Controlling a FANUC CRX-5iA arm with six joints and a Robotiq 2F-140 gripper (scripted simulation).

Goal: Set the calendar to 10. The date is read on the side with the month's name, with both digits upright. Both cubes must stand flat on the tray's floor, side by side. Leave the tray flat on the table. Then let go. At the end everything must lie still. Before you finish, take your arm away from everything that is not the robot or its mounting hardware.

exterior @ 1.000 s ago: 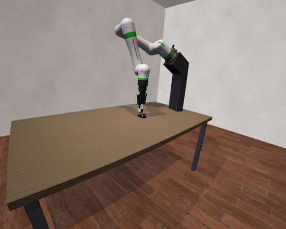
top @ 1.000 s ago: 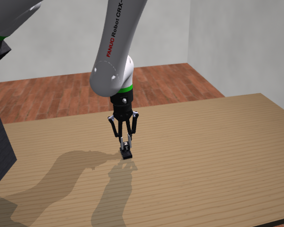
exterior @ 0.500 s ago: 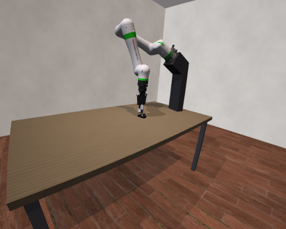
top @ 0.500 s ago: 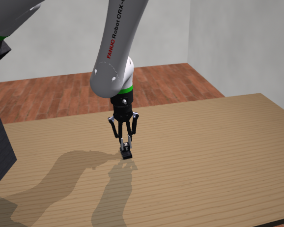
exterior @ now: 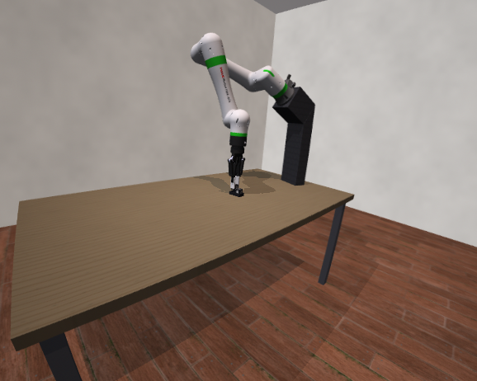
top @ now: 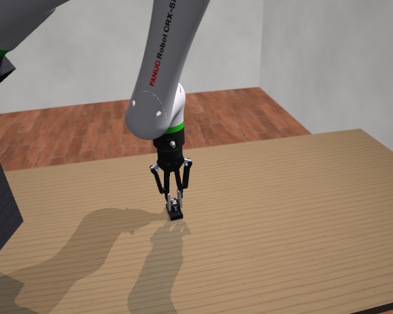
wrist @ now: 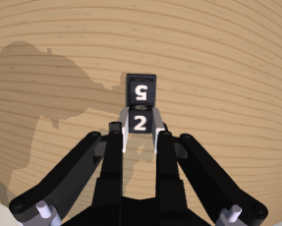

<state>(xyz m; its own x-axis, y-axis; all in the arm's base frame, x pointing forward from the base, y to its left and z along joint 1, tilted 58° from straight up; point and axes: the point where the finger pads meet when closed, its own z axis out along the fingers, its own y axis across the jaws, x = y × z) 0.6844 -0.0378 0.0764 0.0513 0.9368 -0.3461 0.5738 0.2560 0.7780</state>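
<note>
A small black calendar tray (top: 176, 215) lies on the wooden table, and it also shows in the exterior view (exterior: 237, 192). My gripper (top: 175, 203) points straight down over it. In the wrist view the fingertips press against both sides of a dark cube with a white 2 on top (wrist: 140, 122). A second dark cube with a 5 on top (wrist: 141, 91) stands right behind it, touching it. In the top view the held cube (top: 173, 203) sits at the tray's top edge. I cannot tell whether it rests on the tray's floor. The month's name is not visible.
The robot's dark pedestal (exterior: 298, 140) stands at the table's far corner, and it also shows at the left edge in the top view (top: 1, 204). Walls stand close behind the table.
</note>
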